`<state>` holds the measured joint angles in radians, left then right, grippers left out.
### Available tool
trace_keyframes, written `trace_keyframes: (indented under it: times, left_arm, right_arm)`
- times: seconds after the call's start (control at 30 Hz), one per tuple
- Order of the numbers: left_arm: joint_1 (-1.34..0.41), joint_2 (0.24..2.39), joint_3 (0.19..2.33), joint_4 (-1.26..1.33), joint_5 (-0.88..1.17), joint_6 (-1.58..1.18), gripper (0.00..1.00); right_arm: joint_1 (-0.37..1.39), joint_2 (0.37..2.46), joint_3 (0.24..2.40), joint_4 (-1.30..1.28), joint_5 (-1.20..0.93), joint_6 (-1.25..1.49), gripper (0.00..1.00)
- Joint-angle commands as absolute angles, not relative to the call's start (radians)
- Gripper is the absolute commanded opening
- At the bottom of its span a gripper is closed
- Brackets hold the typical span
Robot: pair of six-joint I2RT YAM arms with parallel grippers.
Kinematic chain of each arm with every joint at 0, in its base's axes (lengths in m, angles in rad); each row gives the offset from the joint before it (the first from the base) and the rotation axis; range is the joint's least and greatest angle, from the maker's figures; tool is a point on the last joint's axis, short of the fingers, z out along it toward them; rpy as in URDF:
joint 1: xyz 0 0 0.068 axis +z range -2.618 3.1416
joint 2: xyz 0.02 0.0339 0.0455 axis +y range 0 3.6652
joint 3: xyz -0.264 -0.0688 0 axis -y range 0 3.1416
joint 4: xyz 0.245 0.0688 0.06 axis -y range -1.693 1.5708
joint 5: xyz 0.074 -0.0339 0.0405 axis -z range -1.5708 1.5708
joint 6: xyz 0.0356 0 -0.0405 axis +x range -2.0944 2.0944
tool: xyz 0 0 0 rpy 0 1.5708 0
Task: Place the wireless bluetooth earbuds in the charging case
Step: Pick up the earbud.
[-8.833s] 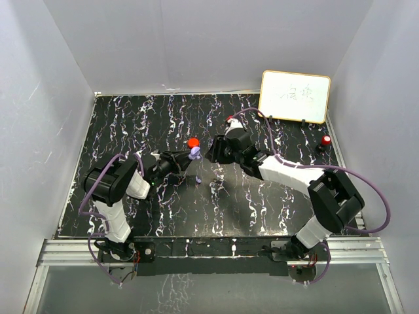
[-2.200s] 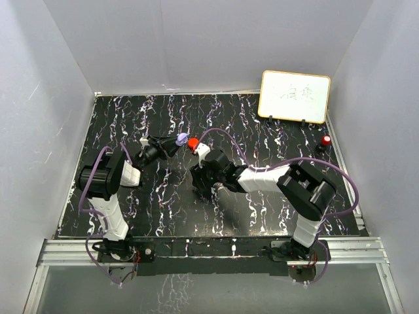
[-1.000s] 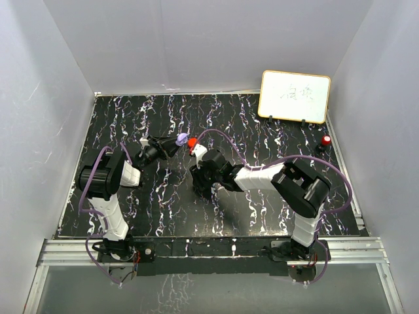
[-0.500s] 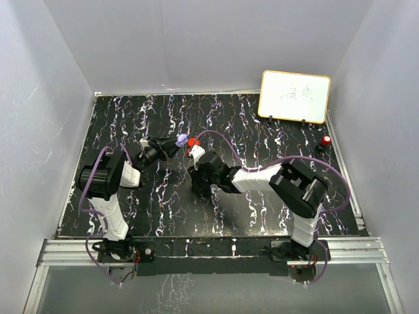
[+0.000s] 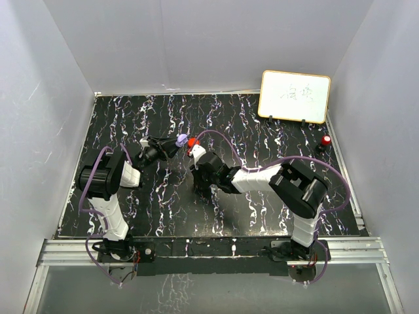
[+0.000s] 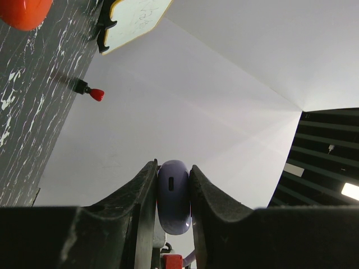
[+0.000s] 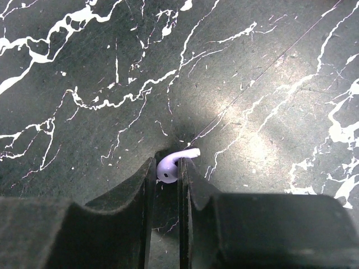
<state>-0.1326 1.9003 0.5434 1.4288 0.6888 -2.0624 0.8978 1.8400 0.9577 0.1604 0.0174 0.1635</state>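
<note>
My left gripper (image 5: 175, 142) is shut on the purple round charging case (image 5: 181, 139), holding it off the table at centre left. In the left wrist view the case (image 6: 174, 196) stands on edge between the two fingers, its port slot facing the camera. My right gripper (image 5: 200, 185) points down at the table just right of centre. In the right wrist view its fingertips (image 7: 166, 166) press both sides of a tiny purple earbud (image 7: 169, 170) lying on the black marbled surface, the stem sticking out to the right. No red earbud is in view.
A red round case (image 5: 192, 141) lies on the table next to the purple case, also at the left wrist view's top left corner (image 6: 22, 8). A whiteboard (image 5: 294, 96) stands at the back right, with a small red-topped post (image 5: 325, 140) near it. White walls enclose the table.
The right gripper's jaws have closed in on the purple earbud, and the right wrist has moved down and sideways. The left gripper and its case have moved up and sideways a little.
</note>
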Motion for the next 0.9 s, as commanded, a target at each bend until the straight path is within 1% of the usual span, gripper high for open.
trace_keyframes:
  times: [0.0, 0.2, 0.3, 0.4, 0.47, 0.63, 0.73, 0.77, 0.87]
  left_arm:
    - [-0.124, 1.868, 0.546, 1.716, 0.715, -2.099, 0.00]
    - [-0.124, 1.874, 0.554, 1.719, 0.720, -2.100, 0.00]
    - [-0.124, 1.874, 0.563, 1.715, 0.727, -2.098, 0.00]
    - [-0.124, 1.874, 0.571, 1.711, 0.731, -2.097, 0.00]
    - [-0.124, 1.874, 0.576, 1.710, 0.735, -2.097, 0.00]
    - [-0.126, 1.857, 0.590, 1.685, 0.748, -2.080, 0.00]
    - [-0.127, 1.831, 0.596, 1.642, 0.750, -2.058, 0.00]
    - [-0.127, 1.823, 0.597, 1.632, 0.750, -2.051, 0.00]
    - [-0.130, 1.811, 0.595, 1.623, 0.750, -2.048, 0.00]
  right_arm:
    - [0.901, 1.787, 0.959, 0.175, 0.035, 0.170, 0.11]
    - [0.859, 1.643, 0.944, 0.182, -0.050, 0.219, 0.10]
    - [0.793, 1.565, 0.931, 0.195, -0.163, 0.264, 0.10]
    - [0.691, 1.507, 0.905, 0.251, -0.344, 0.343, 0.10]
    - [0.616, 1.482, 0.868, 0.333, -0.504, 0.406, 0.10]
    - [0.506, 1.499, 0.814, 0.550, -0.766, 0.528, 0.09]
    - [0.472, 1.544, 0.782, 0.752, -0.889, 0.663, 0.09]
    - [0.464, 1.574, 0.773, 0.869, -0.920, 0.718, 0.09]
    - [0.451, 1.643, 0.761, 1.090, -0.975, 0.878, 0.09]
